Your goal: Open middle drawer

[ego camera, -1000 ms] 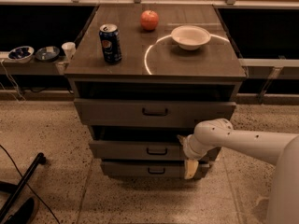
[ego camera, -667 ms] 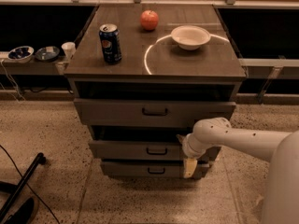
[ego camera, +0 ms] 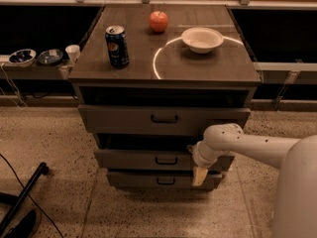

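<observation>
The middle drawer [ego camera: 133, 159] is the grey-brown front with a small black bar handle [ego camera: 166, 160], between the taller top drawer [ego camera: 124, 119] and the slim bottom drawer [ego camera: 138, 180]. A dark gap shows above its front. My gripper [ego camera: 198, 170] is at the end of the white arm [ego camera: 247, 145] that comes in from the right. It is against the right part of the middle drawer's front, right of the handle, and hangs down over the bottom drawer's right end. It hides that part of both fronts.
On the cabinet top [ego camera: 198, 68] stand a blue soda can [ego camera: 117, 45], a red apple [ego camera: 158, 21] and a white bowl [ego camera: 202, 38]. A low shelf at the left holds bowls [ego camera: 22, 57] and a cup [ego camera: 73, 52]. A black cable and stand [ego camera: 22, 197] lie on the floor at the left.
My arm has shifted very slightly to the left along the middle drawer's front. The drawers have not visibly moved.
</observation>
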Robot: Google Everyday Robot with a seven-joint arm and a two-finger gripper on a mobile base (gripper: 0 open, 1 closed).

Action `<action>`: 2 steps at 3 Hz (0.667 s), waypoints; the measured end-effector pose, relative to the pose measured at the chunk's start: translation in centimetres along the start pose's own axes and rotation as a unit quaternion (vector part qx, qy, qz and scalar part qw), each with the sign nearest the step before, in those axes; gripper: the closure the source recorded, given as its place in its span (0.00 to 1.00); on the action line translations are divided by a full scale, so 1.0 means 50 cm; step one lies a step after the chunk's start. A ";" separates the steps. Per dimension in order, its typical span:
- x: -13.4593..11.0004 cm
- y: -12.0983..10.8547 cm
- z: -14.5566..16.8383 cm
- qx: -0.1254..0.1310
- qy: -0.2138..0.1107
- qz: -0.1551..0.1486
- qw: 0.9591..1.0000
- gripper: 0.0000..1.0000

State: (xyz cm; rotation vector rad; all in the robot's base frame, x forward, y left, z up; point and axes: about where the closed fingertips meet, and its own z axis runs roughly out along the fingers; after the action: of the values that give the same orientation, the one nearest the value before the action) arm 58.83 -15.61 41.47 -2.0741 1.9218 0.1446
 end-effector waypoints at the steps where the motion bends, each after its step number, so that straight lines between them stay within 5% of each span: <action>1: 0.005 0.003 -0.004 -0.004 0.001 0.002 1.000 0.28; 2: 0.006 0.005 -0.005 -0.006 0.002 0.002 1.000 0.27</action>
State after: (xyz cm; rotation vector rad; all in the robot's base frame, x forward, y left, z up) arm 58.60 -15.96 41.57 -2.0799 1.9323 0.1543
